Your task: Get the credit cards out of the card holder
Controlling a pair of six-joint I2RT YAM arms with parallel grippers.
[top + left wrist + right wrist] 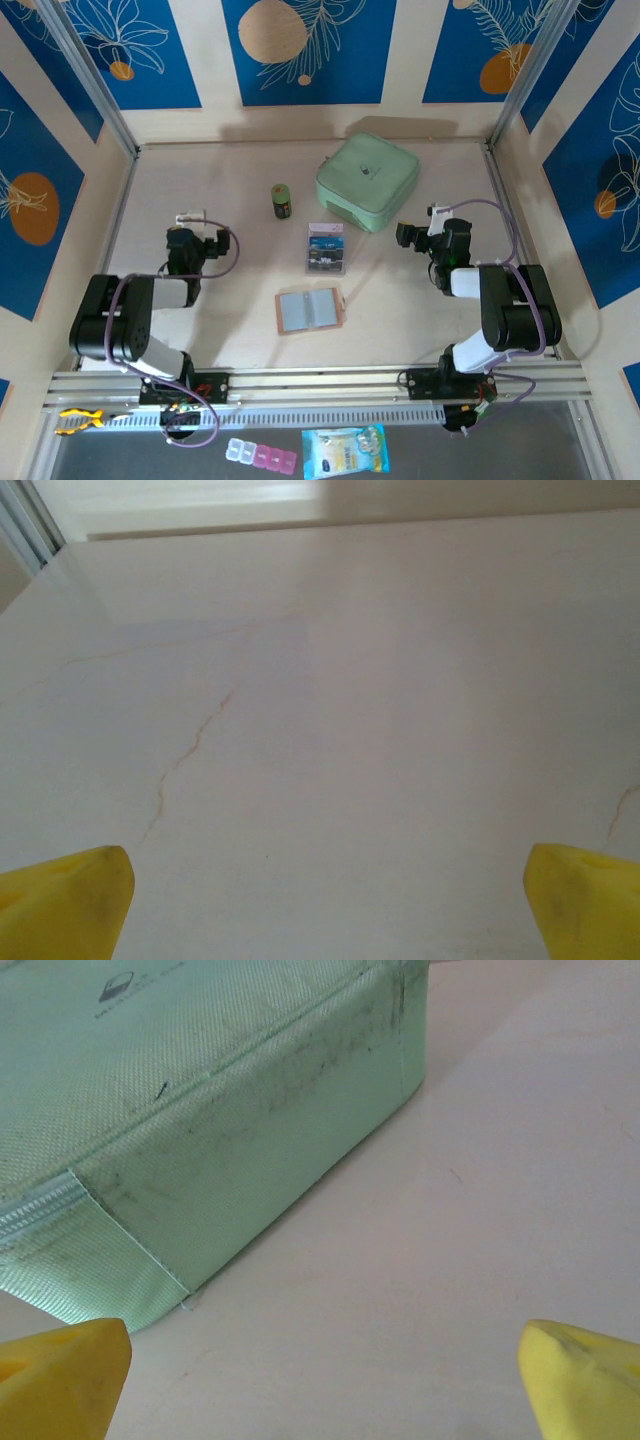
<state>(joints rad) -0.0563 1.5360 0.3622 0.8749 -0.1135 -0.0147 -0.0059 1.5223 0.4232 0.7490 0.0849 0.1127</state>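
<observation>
Top view: card holder (310, 311) lies open and flat at table (240, 300) centre, between the 2 arms, grey inner pockets facing up. Credit cards (326, 248) lie just beyond it, dark blue faces up, apart from the holder; can't tell how many. Mint-green zip case (367, 180) sits further back, and a small green can (283, 201) stands upright to its left. Left gripper (192, 218) is out on bare table well left of the cards, and right gripper (432, 218) is near the case's right corner. Neither touches anything. A pill box (262, 455) and a blue-printed sachet (345, 450) lie in front of the rail. Left wrist: left gripper (325, 890) spread wide, yellow fingers (70, 900) at the frame corners, with bare table (330, 710) between them, nothing held. Right wrist: right gripper (325, 1360) also spread wide and holding nothing. The zip case (200, 1110) side wall and zipper are close ahead-left, clear of the fingers (580, 1380).
</observation>
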